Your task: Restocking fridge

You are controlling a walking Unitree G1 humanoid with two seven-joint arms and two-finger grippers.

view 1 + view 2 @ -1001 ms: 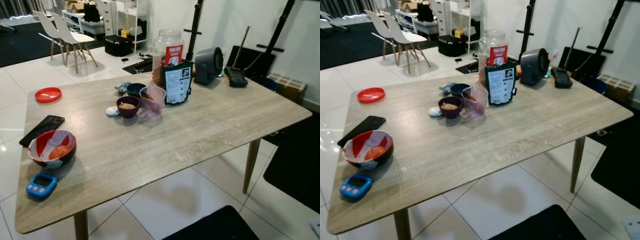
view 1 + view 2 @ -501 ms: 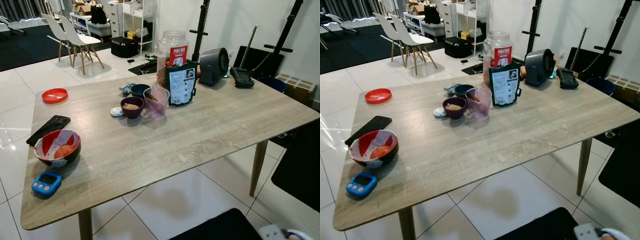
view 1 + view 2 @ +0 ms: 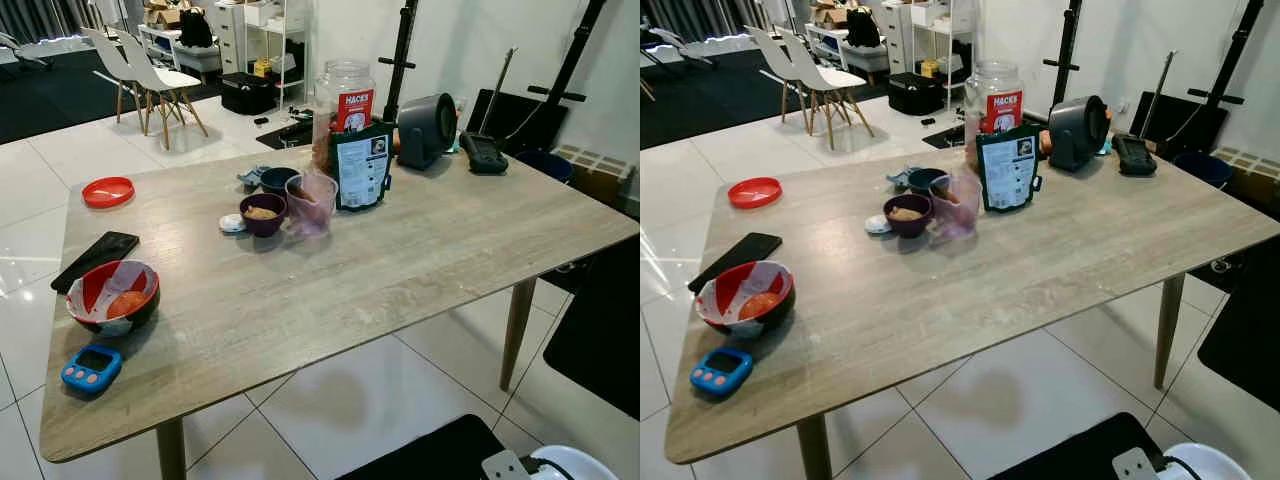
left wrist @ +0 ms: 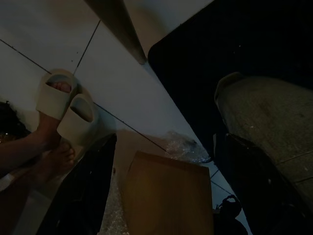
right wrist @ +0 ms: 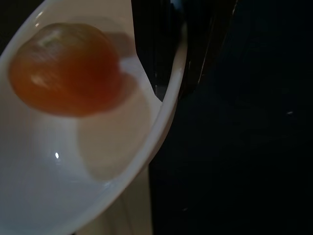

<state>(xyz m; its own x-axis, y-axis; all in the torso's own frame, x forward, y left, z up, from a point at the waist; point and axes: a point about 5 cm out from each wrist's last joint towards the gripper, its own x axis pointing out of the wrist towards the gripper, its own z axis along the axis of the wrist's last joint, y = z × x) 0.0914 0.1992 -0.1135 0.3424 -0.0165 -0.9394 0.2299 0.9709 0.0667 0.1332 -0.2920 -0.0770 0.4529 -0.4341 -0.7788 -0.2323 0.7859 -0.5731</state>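
My right gripper point(image 5: 183, 58) is shut on the rim of a white bowl point(image 5: 73, 176). In the bowl lies a round orange-brown fruit point(image 5: 66, 68). That bowl's rim point(image 3: 575, 462) shows low at the right, in front of the wooden table point(image 3: 400, 260). On the table's left part stands a red bowl point(image 3: 112, 297) with an orange fruit and white wrap in it. My left gripper point(image 4: 171, 196) hangs open in the dark over the floor.
On the table lie a blue timer point(image 3: 91, 367), a black phone point(image 3: 95, 259), a red lid point(image 3: 108, 190), a purple bowl point(image 3: 262, 213), a clear cup point(image 3: 310, 201), a dark pouch point(image 3: 360, 167) and a jar point(image 3: 345, 100). A person's slippered feet point(image 4: 61, 103) and cardboard point(image 4: 166, 196) are on the floor.
The camera has shifted a little, so the table sits further right. More of the white bowl now shows at the bottom right corner.
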